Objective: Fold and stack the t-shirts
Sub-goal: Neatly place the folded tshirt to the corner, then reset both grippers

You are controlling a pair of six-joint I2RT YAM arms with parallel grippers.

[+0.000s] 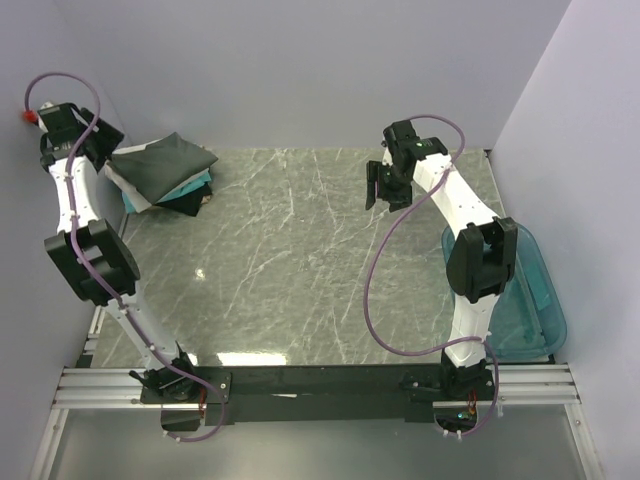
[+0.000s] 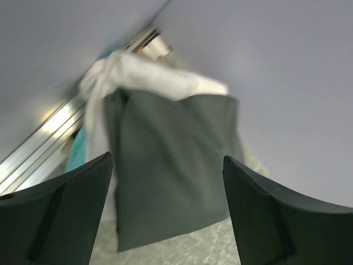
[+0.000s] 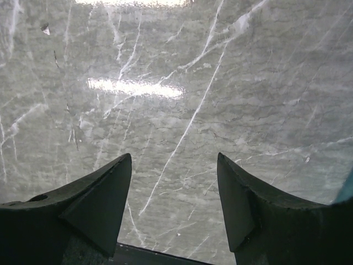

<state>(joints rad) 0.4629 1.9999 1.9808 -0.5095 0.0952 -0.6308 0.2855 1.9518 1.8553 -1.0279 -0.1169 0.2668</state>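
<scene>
The left claw [image 2: 166,165] is released. Its two fingers [image 2: 60,210] stand wide apart and nothing is pinched between them. It sits at the desk's [image 1: 300,270] 10 o'clock corner, facing the stack of t-shirts [image 1: 160,175] from close by. The wrist picture is blurred, so I cannot tell whether a fingertip brushes the cloth.

On top of the stack lies the folded charcoal shirt [image 1: 165,160]. A white shirt [image 2: 149,74] shows past its far edge, a teal shirt [image 1: 192,186] peeks out on the side, and a black shirt [image 1: 185,203] is at the bottom toward 5 o'clock.

The stack is tight in its corner. The left wall [image 1: 30,250] is at its 9 o'clock and the back wall [image 1: 300,70] at its 12 o'clock.

The right claw [image 3: 174,165] is also spread open and holds nothing. It hangs above bare marble at about 1 o'clock on the desk, well apart from the shirts.

A translucent blue tub [image 1: 535,300] sits at the desk's 3 to 4 o'clock edge, just beside the right arm's upper link. From the centre toward 6 o'clock the marble lies open, up to the rail [image 1: 320,385] that carries both bases.
</scene>
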